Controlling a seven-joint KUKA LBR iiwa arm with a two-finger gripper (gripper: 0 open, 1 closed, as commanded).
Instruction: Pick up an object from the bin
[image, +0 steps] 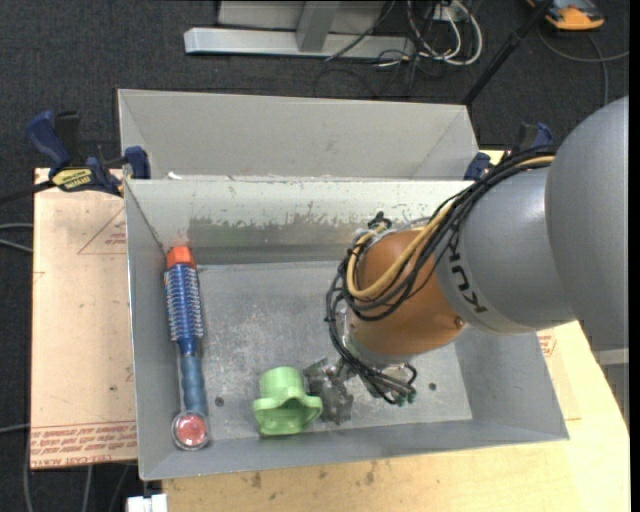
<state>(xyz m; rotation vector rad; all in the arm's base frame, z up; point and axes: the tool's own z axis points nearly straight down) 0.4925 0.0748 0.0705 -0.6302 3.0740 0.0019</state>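
Two in bin (290, 300) | blue brush (185, 320) left | green lump (283, 402), perhaps touching gripper (333, 395)

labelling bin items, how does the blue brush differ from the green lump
The brush is long, thin, blue with an orange tip; the green lump is short, chunky, all green. The brush lies along the left wall, far from the gripper; the green lump sits at the front, right beside it. Both rest on the bin floor.

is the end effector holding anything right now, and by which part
Cannot be told. The end effector is at the right edge of the green plastic piece near the front wall of the bin, but no hold shows.
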